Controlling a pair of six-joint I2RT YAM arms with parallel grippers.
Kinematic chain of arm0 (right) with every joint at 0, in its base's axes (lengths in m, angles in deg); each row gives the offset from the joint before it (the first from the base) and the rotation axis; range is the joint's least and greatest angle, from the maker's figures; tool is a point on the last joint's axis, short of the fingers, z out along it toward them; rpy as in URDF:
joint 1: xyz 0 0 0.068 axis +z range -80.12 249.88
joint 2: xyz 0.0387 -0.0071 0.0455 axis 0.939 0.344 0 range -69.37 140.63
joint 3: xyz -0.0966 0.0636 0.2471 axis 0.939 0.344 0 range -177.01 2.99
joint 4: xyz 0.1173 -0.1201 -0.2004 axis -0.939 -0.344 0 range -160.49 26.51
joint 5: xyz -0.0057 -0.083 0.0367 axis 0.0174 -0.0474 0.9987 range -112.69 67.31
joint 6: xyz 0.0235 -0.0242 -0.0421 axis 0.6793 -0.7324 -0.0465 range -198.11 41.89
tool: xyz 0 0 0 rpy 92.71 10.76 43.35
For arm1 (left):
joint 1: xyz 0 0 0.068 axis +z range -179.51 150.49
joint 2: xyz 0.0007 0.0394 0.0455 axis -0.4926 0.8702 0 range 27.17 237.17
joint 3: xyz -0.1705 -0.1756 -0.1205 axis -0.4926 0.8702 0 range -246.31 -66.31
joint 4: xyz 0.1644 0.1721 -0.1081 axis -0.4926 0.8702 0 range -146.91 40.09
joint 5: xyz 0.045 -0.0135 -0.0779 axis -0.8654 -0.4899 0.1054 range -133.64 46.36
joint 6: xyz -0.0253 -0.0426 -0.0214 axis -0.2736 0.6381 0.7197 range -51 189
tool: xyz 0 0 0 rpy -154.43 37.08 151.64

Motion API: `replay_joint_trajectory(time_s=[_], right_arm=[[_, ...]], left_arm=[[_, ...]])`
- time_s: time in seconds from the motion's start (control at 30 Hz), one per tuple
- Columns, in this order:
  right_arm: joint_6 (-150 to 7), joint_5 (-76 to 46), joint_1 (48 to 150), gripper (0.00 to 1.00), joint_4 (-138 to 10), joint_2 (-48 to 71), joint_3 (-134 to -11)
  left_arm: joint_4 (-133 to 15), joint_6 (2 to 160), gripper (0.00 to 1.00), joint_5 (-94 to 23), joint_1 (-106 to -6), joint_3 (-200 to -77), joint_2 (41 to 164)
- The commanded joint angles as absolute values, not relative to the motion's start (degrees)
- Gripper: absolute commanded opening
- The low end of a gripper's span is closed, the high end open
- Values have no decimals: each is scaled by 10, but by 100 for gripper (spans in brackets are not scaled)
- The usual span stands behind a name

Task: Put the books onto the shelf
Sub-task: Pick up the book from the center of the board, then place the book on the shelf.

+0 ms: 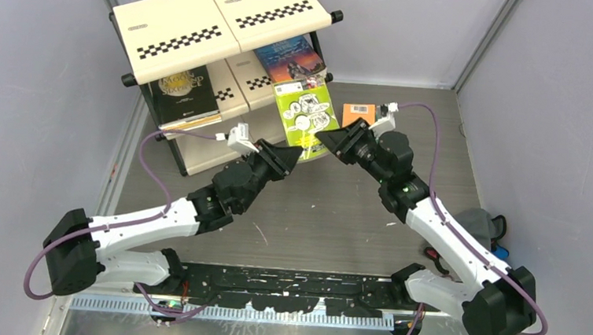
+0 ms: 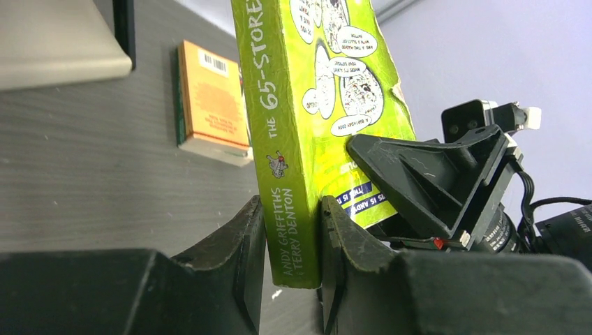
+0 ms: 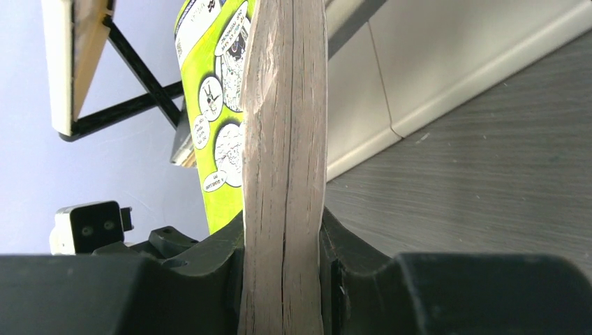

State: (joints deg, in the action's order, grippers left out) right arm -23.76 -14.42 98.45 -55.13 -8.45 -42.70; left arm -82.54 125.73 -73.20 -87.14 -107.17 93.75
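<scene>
I have 2 books on the shelf (image 1: 208, 27): the black book (image 1: 184, 89) and the blue book (image 1: 289, 59). My left gripper (image 2: 292, 230) and right gripper (image 3: 283, 237) both pinch the lime green book (image 1: 306, 113), held up just in front of the shelf. The orange book (image 1: 358, 113) lies on the table (image 1: 338, 210), not done yet.

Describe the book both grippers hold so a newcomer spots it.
Find the cream checkered shelf, back left. Before its right end, the left gripper and right gripper pinch the lime green paperback with cartoon speech bubbles; the orange book beside it lies flat.
</scene>
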Motion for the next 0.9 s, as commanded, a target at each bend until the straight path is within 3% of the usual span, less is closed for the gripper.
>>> replay_joint_trajectory(time_s=[0.0,0.87], right_arm=[[-263,-174,986,1,-520,-51,-498],[-282,-118,927,1,-574,185,-765]], left_arm=[[-801,1163,0,-714,-889,-1135,913],[-752,1226,0,-545,-672,-1293,1051]])
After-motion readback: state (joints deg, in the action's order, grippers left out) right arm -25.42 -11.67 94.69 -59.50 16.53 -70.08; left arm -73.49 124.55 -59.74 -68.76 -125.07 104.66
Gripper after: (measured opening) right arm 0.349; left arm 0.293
